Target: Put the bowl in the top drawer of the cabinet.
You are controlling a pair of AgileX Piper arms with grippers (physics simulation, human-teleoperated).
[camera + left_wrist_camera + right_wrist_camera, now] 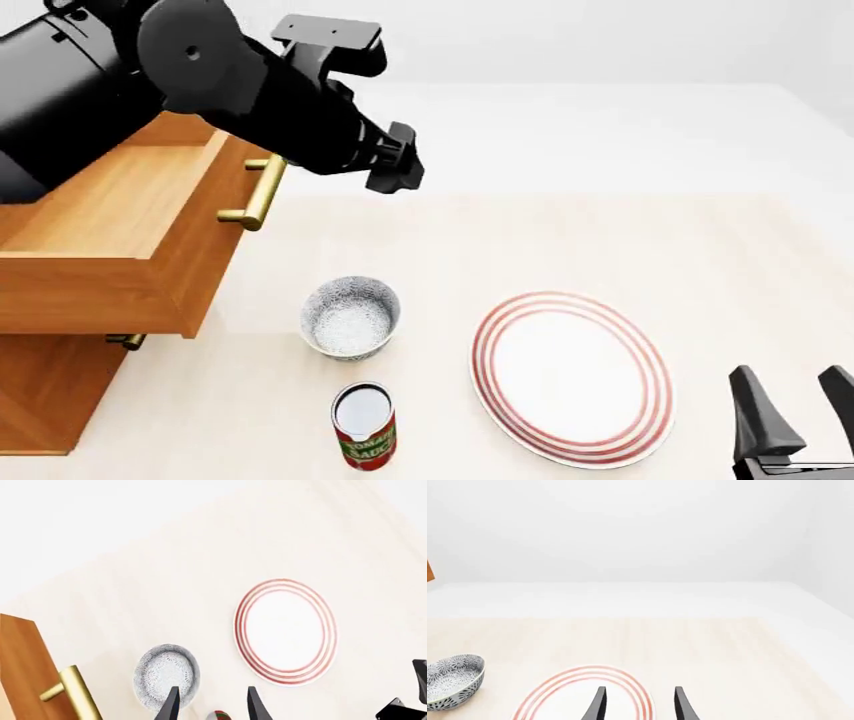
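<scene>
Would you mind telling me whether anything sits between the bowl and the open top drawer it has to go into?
Nothing visible does. The bowl stands on the table just right of the pulled-out top drawer, with bare tabletop between them. The tomato sauce can and plate lie off that path.

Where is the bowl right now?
In the front view the bowl sits on the table left of centre, beside the open top drawer, just beyond the tomato sauce can.

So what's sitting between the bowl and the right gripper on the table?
The red-ringed plate lies between the bowl and the right gripper, flat on the table. The front view shows it best.
</scene>
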